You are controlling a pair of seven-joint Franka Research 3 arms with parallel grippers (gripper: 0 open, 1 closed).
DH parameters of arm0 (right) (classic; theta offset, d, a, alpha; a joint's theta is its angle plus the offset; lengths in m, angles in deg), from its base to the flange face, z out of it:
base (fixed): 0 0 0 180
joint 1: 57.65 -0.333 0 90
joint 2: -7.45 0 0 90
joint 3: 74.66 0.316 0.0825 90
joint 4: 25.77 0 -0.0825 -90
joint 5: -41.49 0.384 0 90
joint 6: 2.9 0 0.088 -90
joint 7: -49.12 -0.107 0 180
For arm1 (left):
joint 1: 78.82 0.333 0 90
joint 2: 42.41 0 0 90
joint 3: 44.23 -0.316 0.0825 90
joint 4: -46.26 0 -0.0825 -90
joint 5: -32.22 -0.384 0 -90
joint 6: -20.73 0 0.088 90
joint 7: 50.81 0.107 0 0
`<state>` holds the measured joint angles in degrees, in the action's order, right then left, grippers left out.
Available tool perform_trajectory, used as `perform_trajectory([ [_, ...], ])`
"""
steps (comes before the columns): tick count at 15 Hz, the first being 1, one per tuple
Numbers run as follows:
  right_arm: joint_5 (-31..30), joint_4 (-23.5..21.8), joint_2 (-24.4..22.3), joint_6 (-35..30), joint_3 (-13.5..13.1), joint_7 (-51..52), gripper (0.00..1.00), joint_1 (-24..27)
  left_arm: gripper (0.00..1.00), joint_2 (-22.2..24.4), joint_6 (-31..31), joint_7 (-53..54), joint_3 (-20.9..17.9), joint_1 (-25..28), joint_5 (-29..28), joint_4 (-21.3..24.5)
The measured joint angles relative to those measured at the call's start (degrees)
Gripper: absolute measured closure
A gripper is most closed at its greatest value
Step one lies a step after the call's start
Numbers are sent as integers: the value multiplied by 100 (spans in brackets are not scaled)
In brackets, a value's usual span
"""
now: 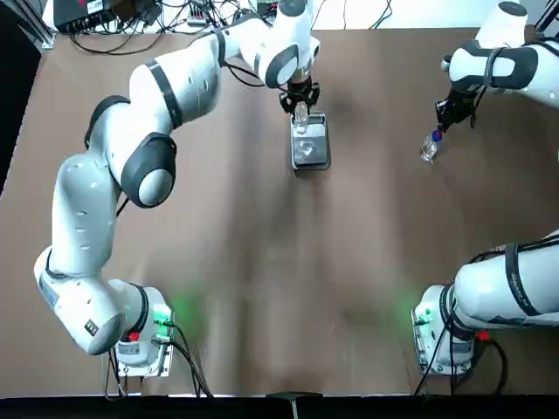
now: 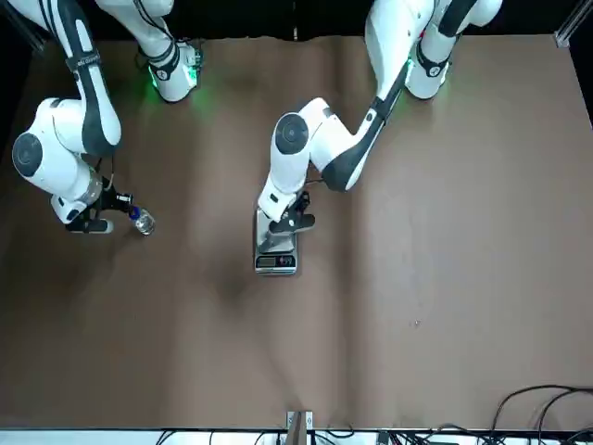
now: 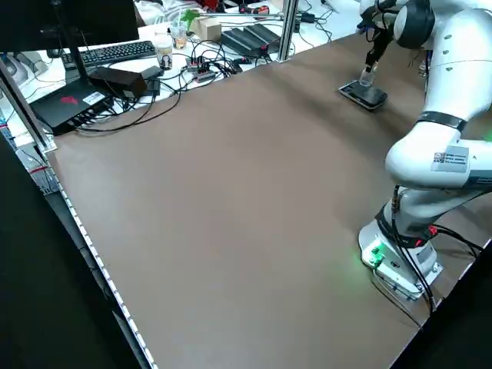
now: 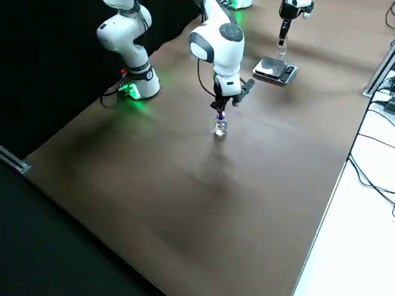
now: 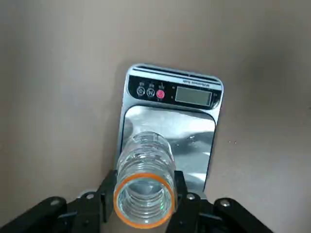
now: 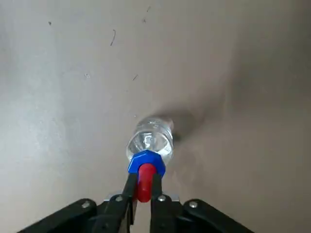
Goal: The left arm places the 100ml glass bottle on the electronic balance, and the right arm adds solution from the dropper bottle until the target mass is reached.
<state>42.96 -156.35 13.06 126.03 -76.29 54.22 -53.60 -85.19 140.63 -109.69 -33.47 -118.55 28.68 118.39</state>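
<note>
Glass bottle, orange-rimmed, clamped between the well-parted fingers of the left tool, over the electronic balance on the desk; contact with the plate impossible to tell. Lettering near the display too small to read. Dropper bottle standing on the desk, red top pinched in the nearly closed right tool, well apart from the balance

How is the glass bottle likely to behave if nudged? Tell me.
The glass bottle looks rigid and smooth, so it may slip if gripped loosely. Its round wall suggests it could roll if it fell over. The steel plate beneath looks slick, so a push might slide it.
</note>
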Motion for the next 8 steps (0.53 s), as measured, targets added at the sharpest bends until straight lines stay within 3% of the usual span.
perform_trajectory([
  [8,-2,0,2,0,-1,0,83,1,49,-221,162,-148,-160,-337,0,-44],
])
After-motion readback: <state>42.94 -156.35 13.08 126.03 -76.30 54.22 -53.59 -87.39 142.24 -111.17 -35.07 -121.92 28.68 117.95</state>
